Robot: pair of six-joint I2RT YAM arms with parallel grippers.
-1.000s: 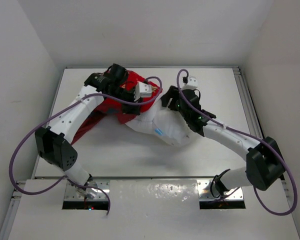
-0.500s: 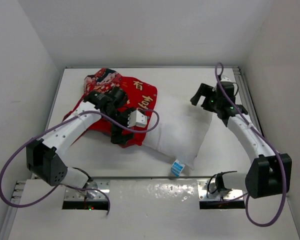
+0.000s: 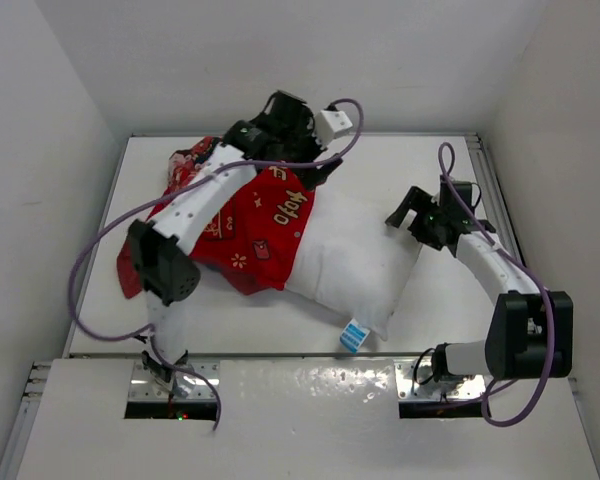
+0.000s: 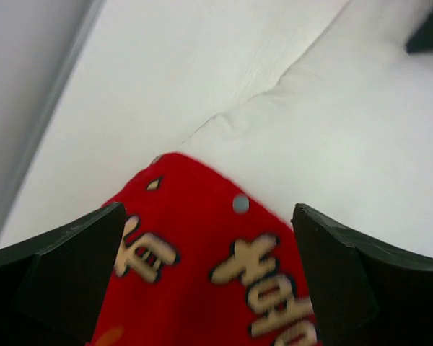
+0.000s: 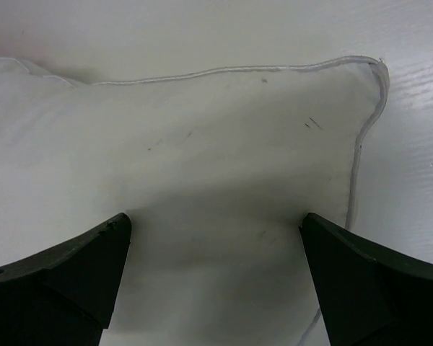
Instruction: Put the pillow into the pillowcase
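The white pillow (image 3: 355,262) lies slantwise on the middle of the table, its blue-and-white tag (image 3: 355,336) at the near corner. The red pillowcase (image 3: 248,222) with gold characters is spread over the pillow's left end; whether the pillow is inside it I cannot tell. My left gripper (image 3: 308,165) hovers open above the pillowcase's far corner (image 4: 202,252), nothing between its fingers. My right gripper (image 3: 412,214) stands open over the pillow's right corner (image 5: 274,144), its fingers (image 5: 368,288) wide apart on either side of white fabric.
The white table (image 3: 430,160) is boxed in by walls at the back and on both sides. A metal rail (image 3: 491,190) runs along its right edge. The pillowcase's left part bunches near the table's left edge (image 3: 130,265).
My left gripper opened, let go of the pillowcase and swung from its near side to its far corner. The pillowcase now lies flatter. My right gripper moved closer to the pillow's right corner.
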